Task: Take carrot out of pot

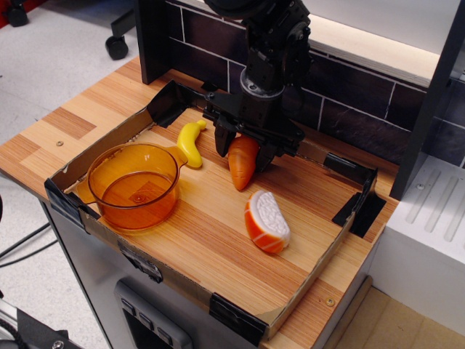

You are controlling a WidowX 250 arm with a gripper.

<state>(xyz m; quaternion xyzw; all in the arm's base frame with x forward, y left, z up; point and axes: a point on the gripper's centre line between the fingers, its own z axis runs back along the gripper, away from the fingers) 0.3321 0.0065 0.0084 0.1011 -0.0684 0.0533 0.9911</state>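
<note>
observation.image: jaws closed on small orange plastic carrot, tip at wooden worktop, clear of translucent orange pot; release next.

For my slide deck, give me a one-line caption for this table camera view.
Tool lowers the carrot onto the tray, beside the banana, pot empty.

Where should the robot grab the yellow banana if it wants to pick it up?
Probably around its middle, coming straight down from above. The banana lies flat on the wooden tray floor, long and thin, so fingers could close across its narrow width. The pot sits close on one side, so a sideways approach looks tighter.
</note>
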